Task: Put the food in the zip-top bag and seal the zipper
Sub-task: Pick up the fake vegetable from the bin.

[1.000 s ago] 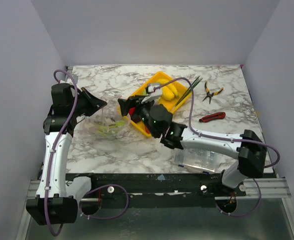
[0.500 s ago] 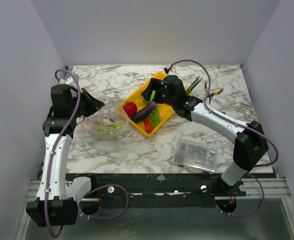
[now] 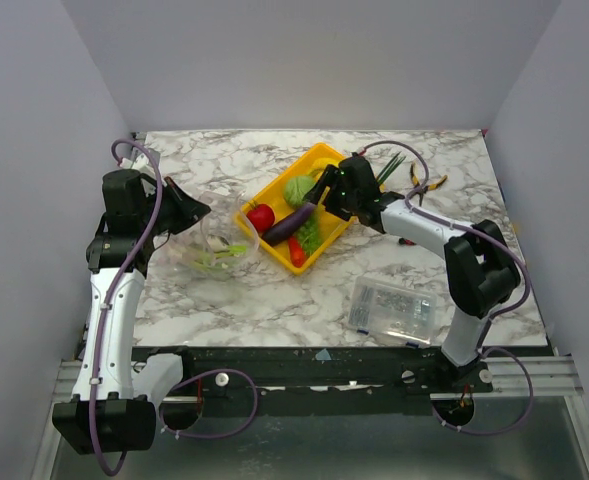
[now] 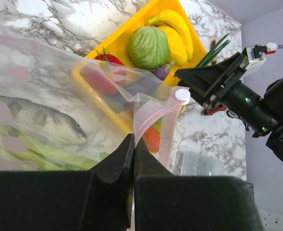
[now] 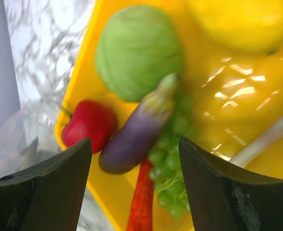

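A: Status on the left gripper [image 4: 133, 144], please?

B: It is pinching the zipper [image 4: 151, 118] of the zip-top bag [image 3: 209, 245]. Its jaws are pressing fully together on the pink strip and holding the bag's mouth up off the marble table [image 3: 274, 300].

A: Where is the bag lying?

B: It is sitting on the left side of the table, just beside the near-left corner of the yellow tray [image 3: 276, 188].

A: Is anything showing inside it?

B: A grey fish [image 4: 35, 118] and some green leafy pieces [image 4: 50, 156] are showing through the plastic.

A: And the right gripper [image 3: 324, 190]?

B: It is hovering over the far half of the tray with its fingers [image 5: 50, 183] spread wide. Nothing is sitting between them, and they are touching nothing.

A: What is lying in the tray?

B: A green cabbage [image 5: 139, 50] is lying by the bananas [image 4: 177, 36] at the far end. A purple eggplant [image 5: 131, 134] is lying slantwise across the middle, with the tomato [image 5: 88, 125] just to its left. Green grapes [image 5: 172, 144] and a red pepper [image 5: 141, 207] are lying nearer the front edge, and a leek [image 5: 264, 139] is running along the right side.

A: Anything else on the table?

B: A clear box [image 3: 392, 308] of small parts is sitting near the front right. Pliers [image 3: 426, 182] are lying beyond the right arm, well apart from the bag.
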Robot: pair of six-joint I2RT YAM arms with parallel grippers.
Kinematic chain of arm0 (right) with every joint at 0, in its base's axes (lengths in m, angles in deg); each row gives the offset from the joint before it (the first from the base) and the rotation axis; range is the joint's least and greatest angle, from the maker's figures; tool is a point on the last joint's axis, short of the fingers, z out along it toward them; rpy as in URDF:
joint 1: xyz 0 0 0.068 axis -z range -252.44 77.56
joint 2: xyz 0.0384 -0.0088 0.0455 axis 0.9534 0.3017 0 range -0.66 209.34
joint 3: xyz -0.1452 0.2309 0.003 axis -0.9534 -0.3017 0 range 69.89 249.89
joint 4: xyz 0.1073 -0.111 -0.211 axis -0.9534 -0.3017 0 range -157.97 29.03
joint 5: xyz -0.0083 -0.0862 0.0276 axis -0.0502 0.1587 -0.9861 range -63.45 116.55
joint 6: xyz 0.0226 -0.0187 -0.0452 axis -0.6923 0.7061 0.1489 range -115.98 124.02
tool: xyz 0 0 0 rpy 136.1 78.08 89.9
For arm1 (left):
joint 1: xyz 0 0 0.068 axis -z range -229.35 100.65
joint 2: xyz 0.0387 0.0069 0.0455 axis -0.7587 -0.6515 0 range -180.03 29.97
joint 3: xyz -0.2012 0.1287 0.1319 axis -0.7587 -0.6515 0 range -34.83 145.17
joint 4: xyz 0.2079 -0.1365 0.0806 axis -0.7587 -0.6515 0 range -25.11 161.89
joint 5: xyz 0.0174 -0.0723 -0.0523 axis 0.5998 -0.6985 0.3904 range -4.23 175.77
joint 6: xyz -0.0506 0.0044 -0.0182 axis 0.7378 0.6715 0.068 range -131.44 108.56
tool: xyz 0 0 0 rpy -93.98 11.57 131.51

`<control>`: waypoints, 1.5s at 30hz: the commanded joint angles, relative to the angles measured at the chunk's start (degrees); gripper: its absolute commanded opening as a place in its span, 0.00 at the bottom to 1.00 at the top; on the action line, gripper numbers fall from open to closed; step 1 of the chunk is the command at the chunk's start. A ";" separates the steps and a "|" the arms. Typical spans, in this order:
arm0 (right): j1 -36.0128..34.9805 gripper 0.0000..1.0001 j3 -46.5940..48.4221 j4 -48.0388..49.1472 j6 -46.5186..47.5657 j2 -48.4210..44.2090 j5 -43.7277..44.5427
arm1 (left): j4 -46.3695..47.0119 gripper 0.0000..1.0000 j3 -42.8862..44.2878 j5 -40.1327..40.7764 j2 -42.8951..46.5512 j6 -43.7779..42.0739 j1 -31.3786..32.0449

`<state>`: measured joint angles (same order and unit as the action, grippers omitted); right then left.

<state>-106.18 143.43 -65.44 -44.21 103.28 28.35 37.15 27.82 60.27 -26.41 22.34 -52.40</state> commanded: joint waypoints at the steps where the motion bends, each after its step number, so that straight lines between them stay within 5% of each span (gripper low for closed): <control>1: 2.84 0.75 -2.91 8.01 -7.33 0.82 -4.23 | 2.05 0.00 -0.73 -2.59 0.06 -0.38 -0.33; 32: 3.59 0.47 -1.99 18.23 -7.65 11.86 -6.77 | 4.71 0.00 -3.48 -6.56 -1.67 2.08 -3.67; 38: 3.59 0.16 -3.58 18.99 -7.34 8.88 -6.89 | 5.03 0.00 -3.94 -6.50 -1.29 1.99 -3.70; 45: 3.59 0.00 -12.24 19.93 0.59 -7.48 5.72 | 5.65 0.00 -4.47 -8.01 -1.78 2.74 -3.68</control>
<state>-102.37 134.47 -47.76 -50.24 106.26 25.73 40.58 24.21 54.87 -28.23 24.20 -55.72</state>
